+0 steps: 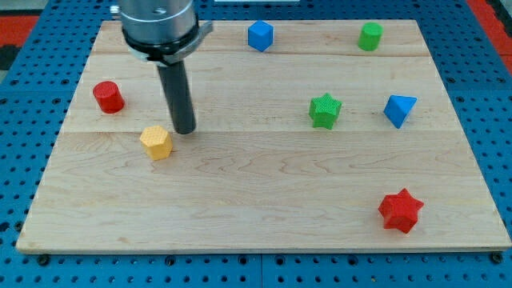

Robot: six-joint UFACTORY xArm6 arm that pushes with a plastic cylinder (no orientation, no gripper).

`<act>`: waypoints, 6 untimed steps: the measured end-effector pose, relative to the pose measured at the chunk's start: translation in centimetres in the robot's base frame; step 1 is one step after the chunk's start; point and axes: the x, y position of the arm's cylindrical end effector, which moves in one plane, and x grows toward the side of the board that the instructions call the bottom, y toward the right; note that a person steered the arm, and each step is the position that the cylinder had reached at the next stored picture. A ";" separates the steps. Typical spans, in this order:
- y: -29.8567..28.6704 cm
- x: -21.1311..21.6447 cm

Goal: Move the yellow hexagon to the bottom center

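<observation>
A pale wooden tabletop (pixel 264 200) lies on a blue pegboard. Nearest the view's bottom, at the right, is a red star (pixel 400 211). Farther up on the left, the yellow hexagon (pixel 157 142) sits left of centre; my tip (pixel 184 130) stands just beside its upper right. My hand is a rod-like tip, and nothing is held. Beyond lie a green star (pixel 325 110), a blue pyramid-like block (pixel 398 110) and a red cylinder (pixel 107 97). Farthest are a blue block (pixel 260 35) and a green cylinder (pixel 370 36).
</observation>
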 end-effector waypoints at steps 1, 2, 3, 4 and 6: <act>-5.9 0.1; -2.1 1.7; -0.1 3.4; -7.0 3.9; -0.9 5.7</act>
